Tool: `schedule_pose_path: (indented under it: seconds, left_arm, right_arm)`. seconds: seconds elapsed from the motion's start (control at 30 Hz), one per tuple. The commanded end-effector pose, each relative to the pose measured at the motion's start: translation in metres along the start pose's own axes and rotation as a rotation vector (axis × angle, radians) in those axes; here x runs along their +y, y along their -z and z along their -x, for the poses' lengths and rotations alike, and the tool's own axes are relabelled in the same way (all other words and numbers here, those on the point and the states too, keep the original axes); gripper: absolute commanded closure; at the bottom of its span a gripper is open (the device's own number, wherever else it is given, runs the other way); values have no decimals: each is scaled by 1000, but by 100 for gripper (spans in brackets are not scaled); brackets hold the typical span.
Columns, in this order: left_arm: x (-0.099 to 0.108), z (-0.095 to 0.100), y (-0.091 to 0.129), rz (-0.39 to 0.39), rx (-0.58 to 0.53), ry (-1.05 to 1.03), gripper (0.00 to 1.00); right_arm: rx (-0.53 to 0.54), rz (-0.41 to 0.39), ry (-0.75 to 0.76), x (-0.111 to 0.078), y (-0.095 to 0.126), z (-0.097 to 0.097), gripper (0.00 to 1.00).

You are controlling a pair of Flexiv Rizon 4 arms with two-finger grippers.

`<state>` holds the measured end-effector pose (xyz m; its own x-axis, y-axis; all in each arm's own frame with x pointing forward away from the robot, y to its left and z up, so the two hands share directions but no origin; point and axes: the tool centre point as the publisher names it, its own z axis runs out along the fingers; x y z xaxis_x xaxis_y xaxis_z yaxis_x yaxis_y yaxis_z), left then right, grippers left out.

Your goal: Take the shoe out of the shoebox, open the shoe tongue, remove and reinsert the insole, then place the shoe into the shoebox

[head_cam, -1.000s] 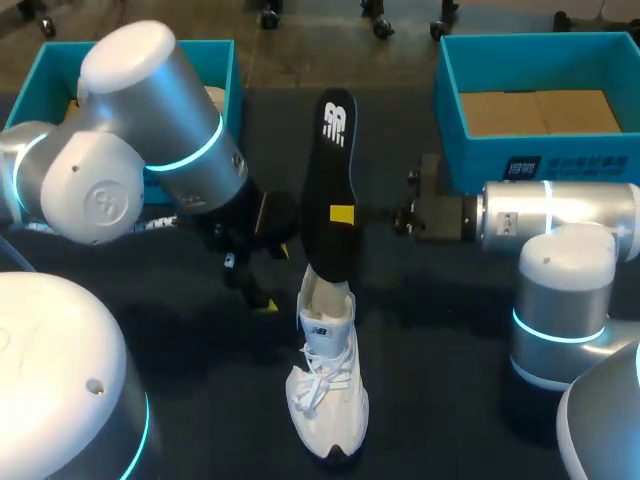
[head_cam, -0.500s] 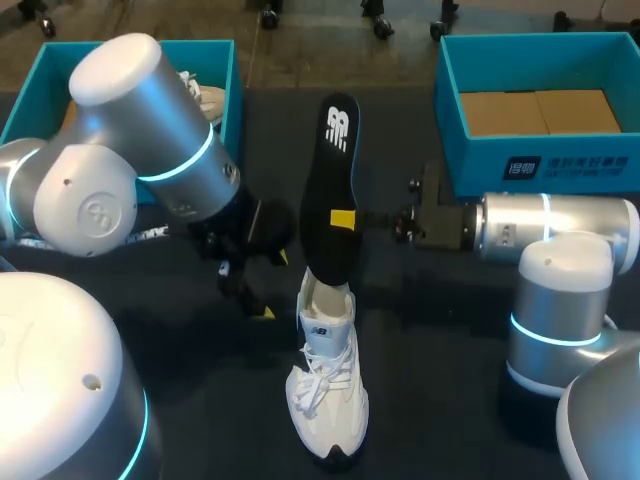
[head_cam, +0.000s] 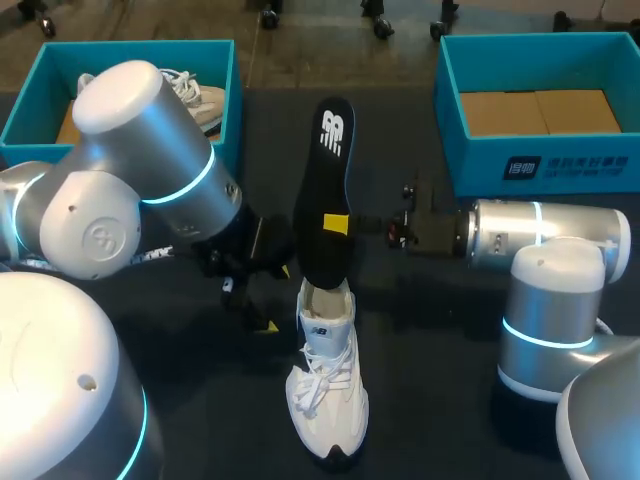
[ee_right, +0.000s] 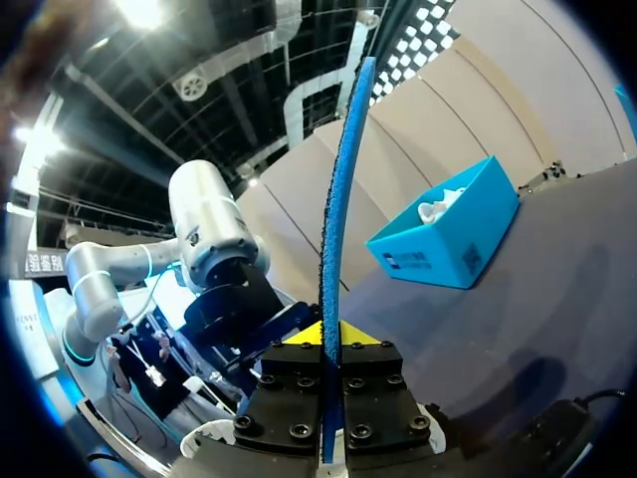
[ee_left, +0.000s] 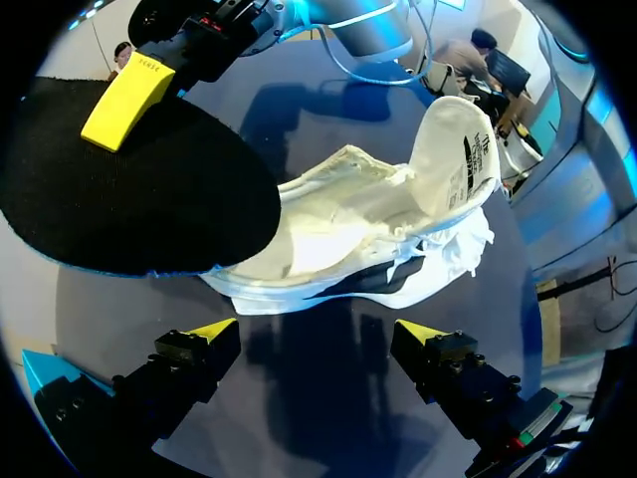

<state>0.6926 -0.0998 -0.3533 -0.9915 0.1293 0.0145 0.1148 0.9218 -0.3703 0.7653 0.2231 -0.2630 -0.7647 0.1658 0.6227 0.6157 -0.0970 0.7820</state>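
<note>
A white shoe (head_cam: pixel 326 385) lies on the dark table with its toe toward the front edge. A black insole (head_cam: pixel 325 185) stands nearly upright, its lower end just above the shoe's opening. My right gripper (head_cam: pixel 338 223) is shut on the insole's middle from the right; in the right wrist view the insole's blue edge (ee_right: pixel 338 189) rises from between the shut fingers (ee_right: pixel 330 334). My left gripper (head_cam: pixel 255 308) hangs open just left of the shoe's heel. In the left wrist view it (ee_left: pixel 318 334) stands apart from the shoe (ee_left: pixel 398 224), with the insole (ee_left: pixel 129 194) over the opening.
A teal shoebox (head_cam: pixel 225 70) at the back left holds another white shoe (head_cam: pixel 195 95). A second teal box (head_cam: pixel 455 110) at the back right has cardboard on its floor. The teal box (ee_right: pixel 448 239) shows ahead in the right wrist view.
The right gripper and the insole have shifted slightly left and down toward the shoe. The left gripper has dropped a little, nearer the table beside the shoe.
</note>
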Motion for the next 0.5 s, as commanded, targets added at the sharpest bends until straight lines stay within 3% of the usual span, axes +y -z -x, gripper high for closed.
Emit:
schedule_pose_path:
  seconds: [0.03, 0.5]
  left_arm:
    - [0, 2, -5, -2, 11, -1, 0]
    - [0, 2, -5, -2, 11, -1, 0]
  right_arm:
    - [-14, 5, -6, -1, -5, -4, 100]
    - [-30, 23, -41, -17, -7, -5, 100]
